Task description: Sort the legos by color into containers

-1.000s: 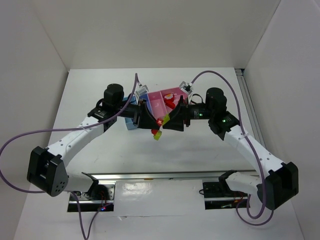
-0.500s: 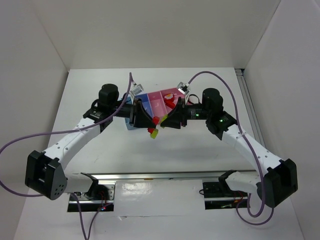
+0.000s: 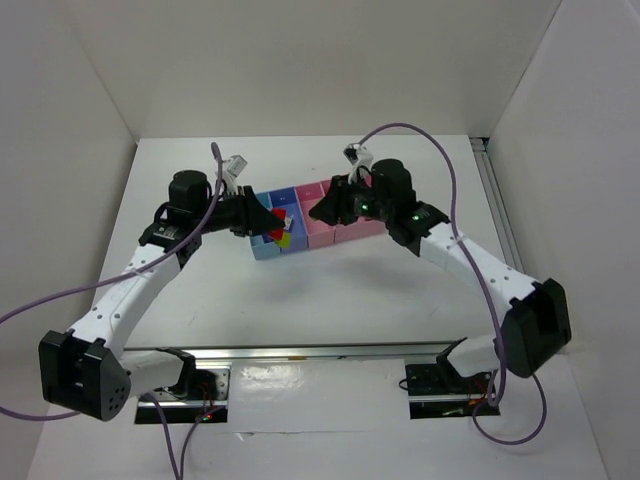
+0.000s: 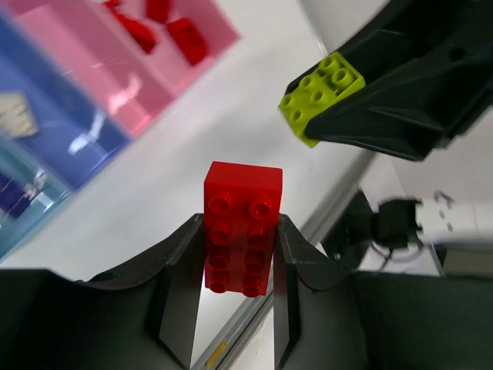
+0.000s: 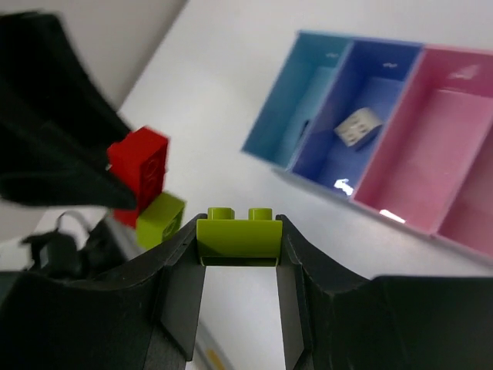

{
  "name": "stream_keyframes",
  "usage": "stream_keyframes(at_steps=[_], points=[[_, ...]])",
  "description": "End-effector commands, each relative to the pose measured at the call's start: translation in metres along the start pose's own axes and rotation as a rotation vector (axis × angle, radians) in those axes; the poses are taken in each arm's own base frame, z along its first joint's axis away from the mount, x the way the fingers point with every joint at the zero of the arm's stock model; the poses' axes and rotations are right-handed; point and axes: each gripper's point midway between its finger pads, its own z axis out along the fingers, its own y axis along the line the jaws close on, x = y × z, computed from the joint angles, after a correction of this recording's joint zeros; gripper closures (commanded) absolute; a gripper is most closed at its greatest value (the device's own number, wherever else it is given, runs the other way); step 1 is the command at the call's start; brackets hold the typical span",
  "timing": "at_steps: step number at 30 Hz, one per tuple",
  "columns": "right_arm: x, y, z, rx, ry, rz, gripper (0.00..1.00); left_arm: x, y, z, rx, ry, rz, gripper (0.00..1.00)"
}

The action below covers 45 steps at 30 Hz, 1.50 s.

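Claws drew apart | left claw [image 4: 239, 231] grips red lego [image 4: 240, 208] | right claw [image 5: 239, 243]: lime lego [image 5: 239, 233]

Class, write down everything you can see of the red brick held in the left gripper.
The red brick is glossy plastic, rectangular, with eight round studs in two rows of four. The left gripper is shut on its long sides, studs toward the wrist camera, far end jutting past the fingertips. It is held off the table.

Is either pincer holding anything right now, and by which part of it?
Both. The left pincer clamps a red lego by the long sides of its near half; the right pincer clamps a lime green lego by two opposite sides.
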Motion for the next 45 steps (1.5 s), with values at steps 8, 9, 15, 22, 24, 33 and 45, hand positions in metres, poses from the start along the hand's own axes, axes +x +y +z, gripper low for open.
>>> stream_keyframes(at_steps=[8,9,15,22,24,33,45], points=[[-0.011,-0.12,0.077,0.523,-0.013,-0.064,0.77,-0.026,0.036,-0.04,-0.415,-0.196,-0.139,1.0],[-0.011,-0.123,0.082,0.524,-0.007,-0.073,0.77,-0.028,0.034,-0.045,-0.429,-0.218,-0.149,1.0],[0.006,-0.147,0.108,0.557,0.052,-0.082,0.75,-0.028,0.037,-0.05,-0.461,-0.232,-0.17,1.0],[0.001,-0.15,0.108,0.577,0.056,-0.101,0.24,-0.024,0.037,-0.042,-0.444,-0.199,-0.176,1.0],[-0.004,-0.147,0.101,0.584,0.043,-0.113,0.24,-0.024,0.037,-0.039,-0.436,-0.191,-0.178,1.0],[-0.012,-0.032,0.016,0.046,-0.046,-0.104,0.23,-0.024,0.007,-0.008,-0.177,-0.014,-0.032,1.0],[0.017,0.074,-0.039,-0.557,0.095,-0.174,0.0,-0.017,-0.041,-0.003,0.361,0.089,-0.004,1.0]])
